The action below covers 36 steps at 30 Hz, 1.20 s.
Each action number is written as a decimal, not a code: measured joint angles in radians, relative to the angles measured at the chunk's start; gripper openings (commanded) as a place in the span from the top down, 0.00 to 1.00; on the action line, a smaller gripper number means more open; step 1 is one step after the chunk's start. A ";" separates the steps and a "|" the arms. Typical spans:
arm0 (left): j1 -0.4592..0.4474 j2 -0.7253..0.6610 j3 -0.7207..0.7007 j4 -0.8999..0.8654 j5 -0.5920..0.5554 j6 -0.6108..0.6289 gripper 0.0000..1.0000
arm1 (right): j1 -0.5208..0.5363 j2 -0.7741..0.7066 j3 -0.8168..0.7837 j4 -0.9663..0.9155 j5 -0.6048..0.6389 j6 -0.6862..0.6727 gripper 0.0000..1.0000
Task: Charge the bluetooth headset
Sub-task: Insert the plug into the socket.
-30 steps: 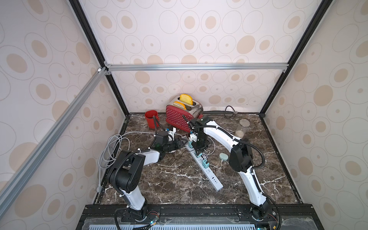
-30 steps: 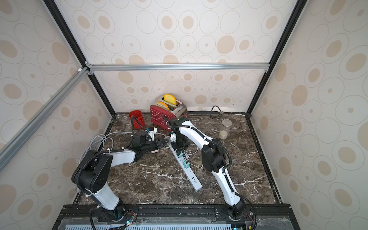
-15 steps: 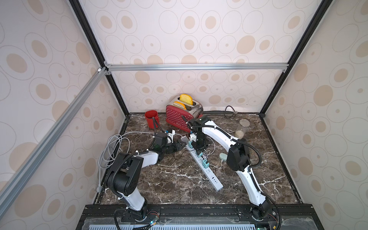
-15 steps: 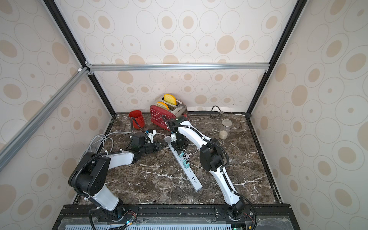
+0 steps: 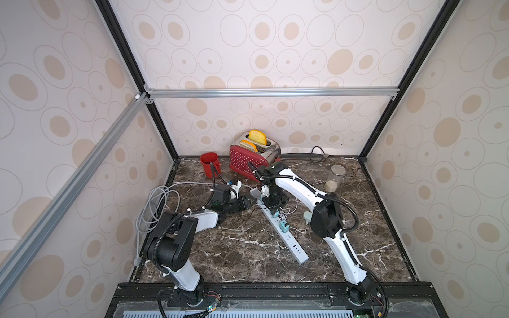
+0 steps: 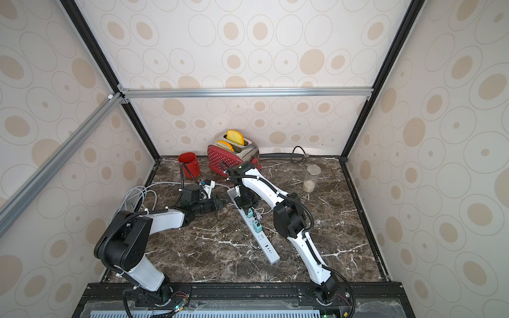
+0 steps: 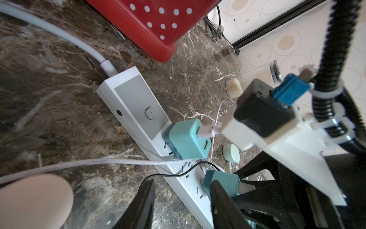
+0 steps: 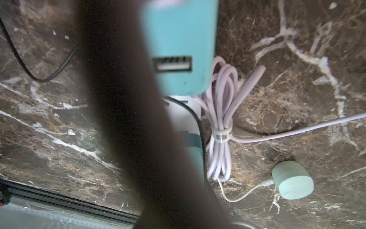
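Right wrist view: shows mint headset case on marble tabletop, white cable attached, near power strip. Holds left gripper apart over the strip, probably steadying it; right gripper at teal charger, closure unreadable.

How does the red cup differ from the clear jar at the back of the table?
The red cup is opaque; the clear jar shows a pale filling low down. The cup stands beside the toaster, the jar alone on the right side. The cup is squatter, the jar slimmer. Both stand upright.
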 measured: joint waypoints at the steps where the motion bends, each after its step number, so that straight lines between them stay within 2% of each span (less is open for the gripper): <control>1: 0.000 -0.004 0.000 0.000 0.000 0.000 0.53 | 0.002 -0.002 -0.003 0.004 0.004 0.009 1.00; 7: 0.000 -0.023 0.000 0.002 0.000 0.002 0.53 | 0.010 0.049 0.092 -0.039 0.026 0.025 1.00; 11: 0.000 -0.023 0.000 0.002 0.000 0.003 0.54 | 0.010 0.111 0.207 -0.084 0.026 0.003 0.92; 14: 0.001 -0.023 0.000 0.001 0.000 0.003 0.54 | 0.010 0.109 0.202 -0.078 0.025 -0.006 0.85; 20: 0.002 -0.023 0.000 0.001 0.000 0.006 0.55 | 0.010 0.073 0.147 -0.035 0.026 -0.007 0.81; 24: 0.003 -0.026 0.000 0.000 0.000 0.009 0.55 | 0.010 0.042 0.098 0.029 0.027 -0.003 0.67; 33: 0.005 -0.045 0.000 -0.010 -0.003 0.015 0.56 | 0.010 0.030 0.068 0.205 0.037 0.009 0.65; 36: 0.005 -0.045 0.000 -0.013 -0.003 0.016 0.56 | 0.010 0.029 0.067 0.215 0.053 0.010 0.79</control>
